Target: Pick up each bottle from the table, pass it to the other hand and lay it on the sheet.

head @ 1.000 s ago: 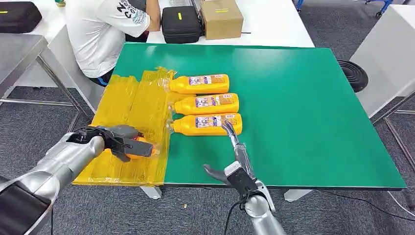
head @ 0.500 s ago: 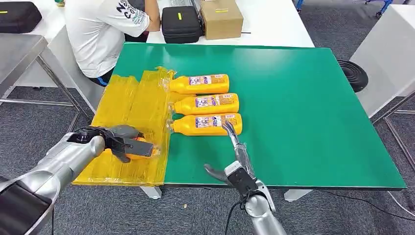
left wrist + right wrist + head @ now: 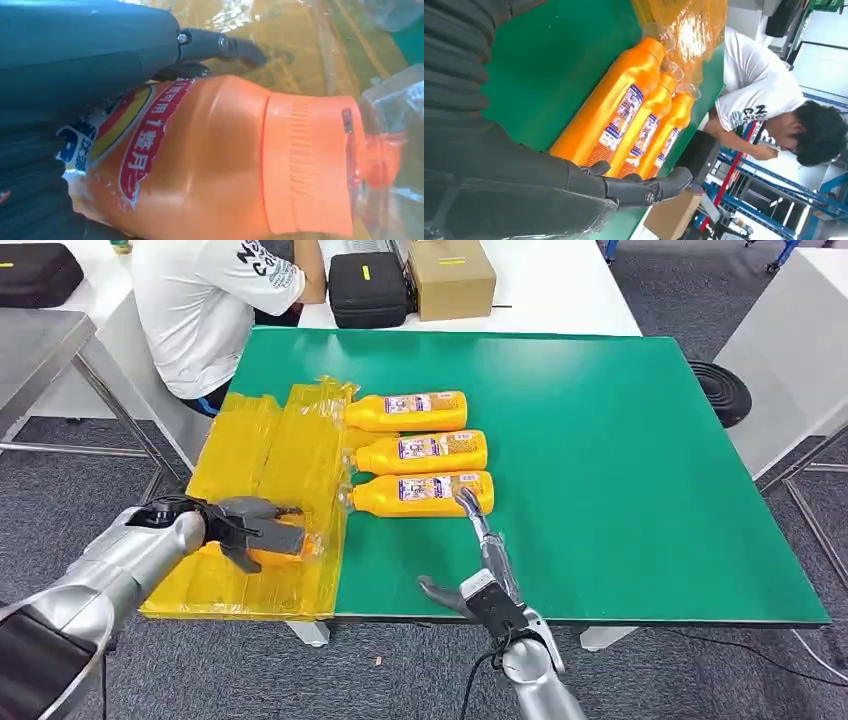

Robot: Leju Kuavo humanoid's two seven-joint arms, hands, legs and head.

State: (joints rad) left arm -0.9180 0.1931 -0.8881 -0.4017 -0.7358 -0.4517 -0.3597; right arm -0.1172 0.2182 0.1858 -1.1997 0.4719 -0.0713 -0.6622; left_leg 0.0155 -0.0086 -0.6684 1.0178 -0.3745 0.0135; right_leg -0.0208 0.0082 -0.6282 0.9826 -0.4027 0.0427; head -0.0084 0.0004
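Note:
My left hand (image 3: pixel 248 527) grips an orange bottle (image 3: pixel 268 557) low over the near part of the yellow sheet (image 3: pixel 262 445). In the left wrist view the bottle (image 3: pixel 210 160) lies against the dark fingers (image 3: pixel 220 45), its orange cap pointing away over the sheet. Three more orange bottles lie side by side on the green table (image 3: pixel 620 460): far (image 3: pixel 405 411), middle (image 3: pixel 420 452) and near (image 3: pixel 420 493). My right hand (image 3: pixel 485 575) is open, its fingers stretched toward the base of the near bottle (image 3: pixel 611 107) and holding nothing.
A person in a white shirt (image 3: pixel 215 300) sits at the table's far left corner. A black case (image 3: pixel 370 288) and a cardboard box (image 3: pixel 452 277) stand on the white table behind. The sheet hangs over the table's left edge.
My left hand has drawn slightly left with the bottle, and the sheet's near edge shifted with it. The right hand has not moved.

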